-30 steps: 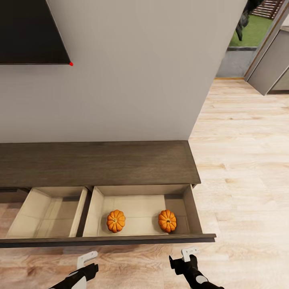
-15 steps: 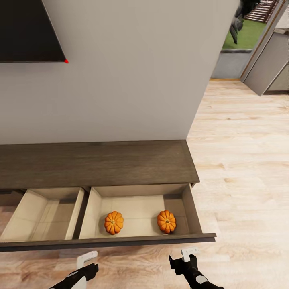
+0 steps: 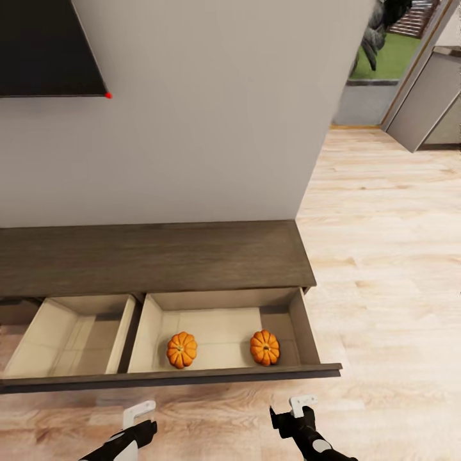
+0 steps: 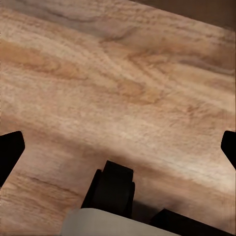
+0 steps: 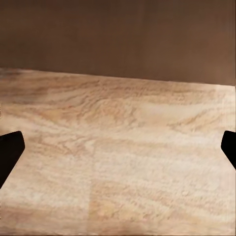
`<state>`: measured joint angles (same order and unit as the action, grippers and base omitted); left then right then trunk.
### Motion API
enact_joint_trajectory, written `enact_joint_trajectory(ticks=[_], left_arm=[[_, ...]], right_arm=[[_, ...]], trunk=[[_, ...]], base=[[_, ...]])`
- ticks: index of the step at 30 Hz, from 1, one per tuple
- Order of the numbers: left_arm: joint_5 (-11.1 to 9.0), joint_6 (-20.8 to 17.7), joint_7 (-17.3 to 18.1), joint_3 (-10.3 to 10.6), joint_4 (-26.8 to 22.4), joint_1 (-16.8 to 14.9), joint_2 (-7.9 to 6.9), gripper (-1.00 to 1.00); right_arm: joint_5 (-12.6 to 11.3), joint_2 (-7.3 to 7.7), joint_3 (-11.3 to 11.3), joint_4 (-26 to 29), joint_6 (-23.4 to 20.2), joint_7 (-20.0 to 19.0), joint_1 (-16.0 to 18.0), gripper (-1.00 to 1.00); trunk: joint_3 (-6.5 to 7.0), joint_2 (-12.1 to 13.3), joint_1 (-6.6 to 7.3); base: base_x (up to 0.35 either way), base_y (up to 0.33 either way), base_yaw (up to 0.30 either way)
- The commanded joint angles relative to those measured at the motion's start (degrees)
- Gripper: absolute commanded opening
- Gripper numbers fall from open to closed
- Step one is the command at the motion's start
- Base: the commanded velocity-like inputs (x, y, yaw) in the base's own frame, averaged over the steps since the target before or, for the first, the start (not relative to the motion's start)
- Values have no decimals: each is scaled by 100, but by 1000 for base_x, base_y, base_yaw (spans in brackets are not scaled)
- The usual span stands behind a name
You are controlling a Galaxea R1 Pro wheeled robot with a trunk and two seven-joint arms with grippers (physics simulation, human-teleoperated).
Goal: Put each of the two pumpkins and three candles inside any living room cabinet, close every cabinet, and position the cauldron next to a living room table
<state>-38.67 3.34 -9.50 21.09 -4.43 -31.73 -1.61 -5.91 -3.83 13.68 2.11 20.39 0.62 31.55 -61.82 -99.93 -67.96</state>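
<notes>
So both pumpkins (image 3: 182,349) (image 3: 265,347) are sitting in the cabinet's (image 3: 153,256) open drawer (image 3: 307,333); candles, closing, cauldron are remaining; left pincer (image 3: 138,413) and right pincer (image 3: 301,404) are gaping wide, empty

The cabinet's (image 3: 153,256) open right drawer (image 3: 308,333) holds two pumpkins (image 3: 182,349) (image 3: 265,347), well apart.

Readable text: none, you won't find any letters, nos. or brand marks in the head or wrist views.
Dark flat wall screen (image 3: 45,48): blank, no logo; just a small red dot (image 3: 109,95) at its lower corner, not a sign you can read.
Long low dark-brown wood cabinet (image 3: 153,256): plain top and drawer fronts, no labels.
Small orange ribbed pumpkins (image 3: 182,349): unmarked.
</notes>
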Motion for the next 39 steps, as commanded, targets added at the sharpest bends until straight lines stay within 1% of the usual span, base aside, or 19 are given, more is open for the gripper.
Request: enact_joint_trajectory(ticks=[1,5,12,15,17,20,24,26,33,34,35,36,38,39], left_arm=[[0,0,0,0,-2,0,1,100],[0,0,1,0,2,0,-1,100],[-5,15,-2,-2,-16,0,0,100],[-1,155,-7,-8,-66,0,2,100],[0,199,-8,-3,-86,0,3,100],[0,235,-8,-3,-100,0,7,100],[7,307,-30,1,-309,0,4,100],[8,312,-37,1,-339,0,3,100],[34,325,-64,51,-721,-6,4,100],[89,323,-68,91,-782,-7,5,100],[229,320,-77,156,-857,-11,8,100],[462,318,-138,204,-917,-14,16,100],[812,311,-417,234,-1001,-16,67,100],[947,307,-572,241,-1028,-17,91,100]], right_arm=[[-1,0,1,0,0,0,0,100],[6,-3,2,0,0,0,0,100],[34,-37,7,4,15,0,0,100],[37,-57,18,27,32,0,0,100],[39,-168,20,59,43,0,0,100],[43,-222,24,71,97,0,0,100],[70,-263,29,83,275,6,0,100],[74,-265,29,85,290,7,0,100],[75,-304,27,88,316,9,7,100],[73,-303,24,88,316,9,11,100],[73,-301,18,88,316,9,13,100],[73,-295,11,92,316,12,20,100],[72,-291,6,90,316,15,24,100],[72,-292,5,89,316,16,25,100]], trunk=[[0,0,0],[0,0,0],[0,0,0],[0,0,0],[0,0,0],[0,0,0],[0,0,0],[0,0,0],[0,0,0],[0,0,0],[0,0,0],[0,0,0],[0,0,0],[0,0,0]], base=[[-301,0,0],[-259,0,0],[-45,0,0],[-2,0,0],[0,0,0],[0,0,0],[0,0,0],[0,0,0],[0,0,0],[0,0,0],[0,0,0],[0,0,0],[0,0,0],[0,0,0]])
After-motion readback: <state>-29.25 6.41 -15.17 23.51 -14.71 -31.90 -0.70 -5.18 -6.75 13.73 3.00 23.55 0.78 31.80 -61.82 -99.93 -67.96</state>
